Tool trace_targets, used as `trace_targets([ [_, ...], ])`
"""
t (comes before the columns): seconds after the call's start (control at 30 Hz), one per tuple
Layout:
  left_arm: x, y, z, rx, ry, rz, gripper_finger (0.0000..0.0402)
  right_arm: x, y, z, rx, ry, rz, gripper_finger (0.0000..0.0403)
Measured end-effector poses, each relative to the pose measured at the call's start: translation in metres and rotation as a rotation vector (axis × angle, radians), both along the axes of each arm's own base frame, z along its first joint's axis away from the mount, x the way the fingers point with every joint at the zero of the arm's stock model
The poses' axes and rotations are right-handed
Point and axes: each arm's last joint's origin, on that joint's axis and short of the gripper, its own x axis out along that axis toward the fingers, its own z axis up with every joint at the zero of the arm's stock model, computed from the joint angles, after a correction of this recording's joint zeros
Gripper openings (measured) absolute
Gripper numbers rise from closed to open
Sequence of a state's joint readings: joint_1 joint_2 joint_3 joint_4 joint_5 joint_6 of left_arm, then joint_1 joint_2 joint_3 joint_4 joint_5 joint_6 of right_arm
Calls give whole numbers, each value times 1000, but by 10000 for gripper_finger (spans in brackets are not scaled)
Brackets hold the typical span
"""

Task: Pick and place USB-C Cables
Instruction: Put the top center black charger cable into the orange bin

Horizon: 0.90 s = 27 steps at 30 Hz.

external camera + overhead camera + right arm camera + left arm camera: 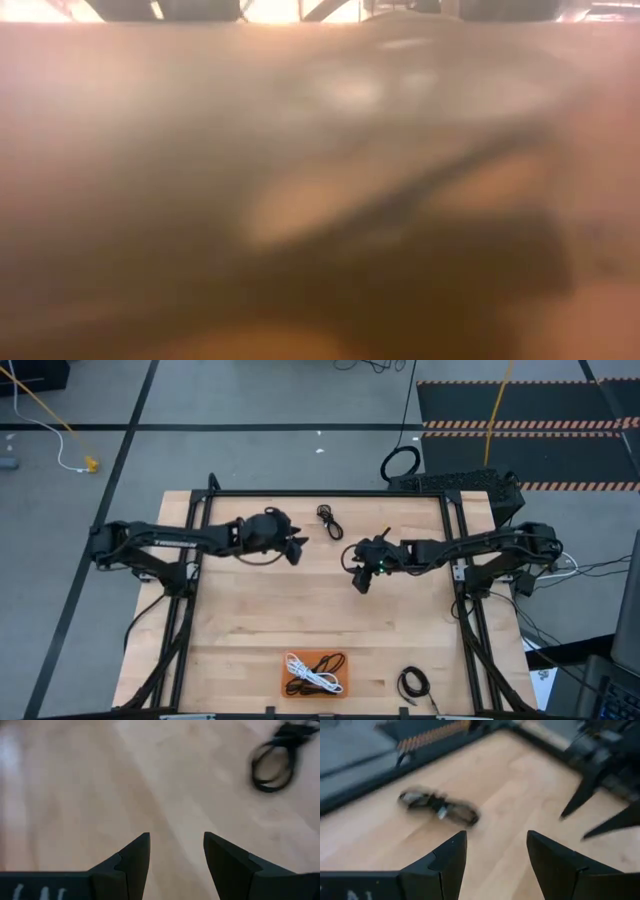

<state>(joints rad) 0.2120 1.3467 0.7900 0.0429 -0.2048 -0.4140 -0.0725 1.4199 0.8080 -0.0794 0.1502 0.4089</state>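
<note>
1. Left gripper (297,548): fingers spread apart, nothing between them. It hangs over the far half of the table, just left of centre. In its wrist view a black USB-C cable (439,808) lies on the wood ahead of the fingertips, well short of contact.
2. Right gripper (360,577): also spread and empty, near table centre. Its wrist view shows bare wood between the fingers and a black cable loop off to one side.
3. That far cable (329,517) sits near the table's far edge, between the two grippers. It looks like the right arm's next pick.
4. Done so far, as I read it: the orange tray (288,681) at the near edge holds a white cable (311,675) and a black cable (328,661).
5. Left to do: the far cable, plus another black cable (413,684) lying on the table right of the tray. Roughly half done.
6. Hard to read: the low view is blocked by something blurred right against the lens, so it gives nothing. Both wrist views are smeared. Can't confirm which coil the right wrist view shows, or how many cables the tray's tangle really holds.
</note>
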Motion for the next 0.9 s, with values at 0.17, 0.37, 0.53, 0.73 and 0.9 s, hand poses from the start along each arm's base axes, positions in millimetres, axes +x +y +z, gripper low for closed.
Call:
trace_targets([
  [0.17,5,10,-8,-57,-21,42,207,0,-18,0,-28,-51,-183,176],
  [0.37,13,11,-16,-100,-47,19,207,11,-37,2,18,-189,-213,176],
  [0.53,12,11,-15,-92,-46,4,207,18,-54,-10,34,-220,-260,176],
  [0.73,9,12,-6,-43,-64,-17,207,30,-76,-28,46,-305,-296,176],
  [0.9,2,16,3,-4,-70,-17,207,31,-92,-35,75,-308,-316,176],
])
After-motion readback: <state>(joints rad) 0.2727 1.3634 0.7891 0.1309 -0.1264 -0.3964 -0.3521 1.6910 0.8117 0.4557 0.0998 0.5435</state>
